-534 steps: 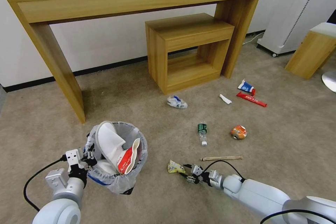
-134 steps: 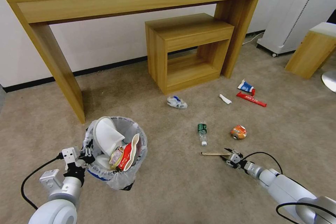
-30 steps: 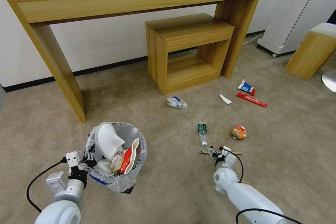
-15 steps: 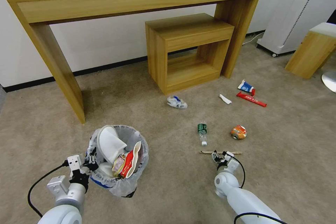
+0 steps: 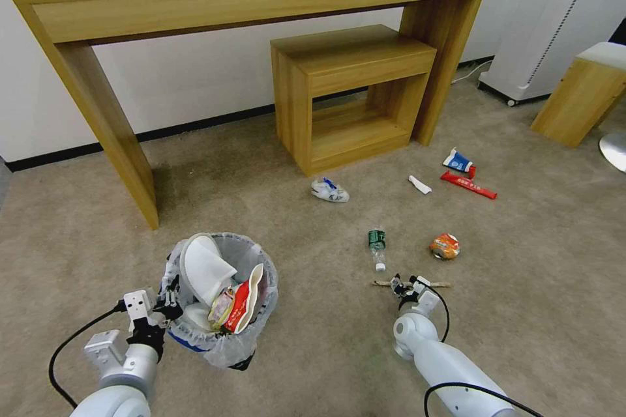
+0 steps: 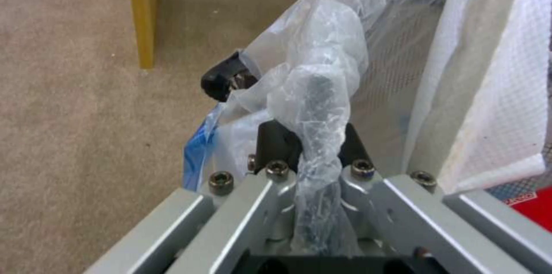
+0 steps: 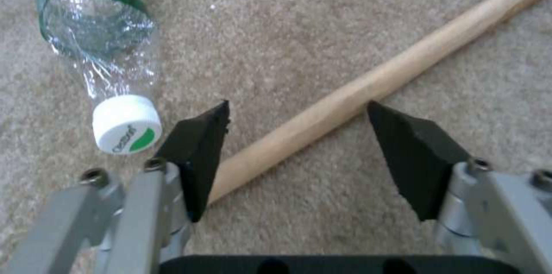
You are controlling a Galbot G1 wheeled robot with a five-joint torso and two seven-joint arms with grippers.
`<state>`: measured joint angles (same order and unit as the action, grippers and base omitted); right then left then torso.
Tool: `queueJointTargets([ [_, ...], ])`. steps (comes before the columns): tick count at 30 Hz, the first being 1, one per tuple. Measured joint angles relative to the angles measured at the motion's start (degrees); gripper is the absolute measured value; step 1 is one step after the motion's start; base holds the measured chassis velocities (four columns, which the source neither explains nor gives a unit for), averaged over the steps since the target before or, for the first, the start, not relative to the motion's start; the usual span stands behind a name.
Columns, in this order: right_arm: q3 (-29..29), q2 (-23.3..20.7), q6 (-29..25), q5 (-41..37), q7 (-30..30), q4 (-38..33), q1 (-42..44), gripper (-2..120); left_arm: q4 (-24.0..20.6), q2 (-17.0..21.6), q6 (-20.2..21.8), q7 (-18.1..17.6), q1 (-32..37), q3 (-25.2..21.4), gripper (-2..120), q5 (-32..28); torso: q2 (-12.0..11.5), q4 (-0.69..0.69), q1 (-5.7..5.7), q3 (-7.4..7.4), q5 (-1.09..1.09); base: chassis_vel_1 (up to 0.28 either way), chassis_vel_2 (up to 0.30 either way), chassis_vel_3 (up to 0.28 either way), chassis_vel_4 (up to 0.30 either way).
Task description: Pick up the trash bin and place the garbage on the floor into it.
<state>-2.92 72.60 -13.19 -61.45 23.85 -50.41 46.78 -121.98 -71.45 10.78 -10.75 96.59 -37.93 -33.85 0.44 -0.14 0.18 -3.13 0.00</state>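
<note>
Since half a second ago, right gripper [image 5: 405, 286] nudged slightly left over the wooden stick [image 7: 368, 86]; bin barely shifted.
Left gripper [image 5: 168, 294] clamps the bagged rim of the trash bin [image 5: 222, 290], which holds a white slipper [image 5: 203, 267] and red bowl [image 5: 244, 298]. Right fingers [image 7: 198, 151] spread, straddling the stick on the floor [image 5: 313, 345], bottle [image 5: 376, 246] just beyond. Farther: orange crushed can, red bar wrapper [image 5: 468, 185].

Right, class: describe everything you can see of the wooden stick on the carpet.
The wooden stick is a thin, pale, round rod, darker and rougher at one end. It lies flat on the beige carpet, just nearer the robot than the cap of the bottle. The right gripper hangs over its middle with its jaws open, one finger on either side, not yet closed on it.
</note>
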Motion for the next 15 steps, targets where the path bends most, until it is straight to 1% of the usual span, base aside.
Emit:
queueJointTargets([
  [1,0.00,0.00,0.00,0.00,0.00,0.00,0.00,64,0.00,0.00,0.00,0.00,0.00,0.00,3,0.00,0.00,0.00,0.00,0.00,0.00,0.000,0.000,0.000,0.000],
  [4,0.00,0.43,-0.10,0.66,-0.41,0.96,-0.06,54,-0.47,-0.15,-0.09,-0.01,0.38,0.00,3,-0.14,0.00,0.00,0.00,0.00,0.00,0.000,0.000,0.000,0.000],
  [5,0.00,0.43,-0.10,0.66,-0.41,0.96,-0.06,54,-0.47,-0.15,-0.09,-0.01,0.38,0.00,3,-0.14,0.00,0.00,0.00,0.00,0.00,0.000,0.000,0.000,0.000],
  [8,0.00,0.54,-0.39,1.37,-1.18,2.08,-0.20,45,-0.94,-0.18,-0.21,0.06,1.01,0.00,3,-0.16,0.00,0.00,0.00,0.00,0.00,0.000,0.000,0.000,0.000],
  [15,0.27,0.65,-0.81,2.51,-1.92,2.93,0.09,43,-1.01,-0.18,-0.29,0.15,1.22,0.02,3,-0.16,0.00,0.00,0.00,0.00,0.00,0.000,0.000,0.000,0.000],
])
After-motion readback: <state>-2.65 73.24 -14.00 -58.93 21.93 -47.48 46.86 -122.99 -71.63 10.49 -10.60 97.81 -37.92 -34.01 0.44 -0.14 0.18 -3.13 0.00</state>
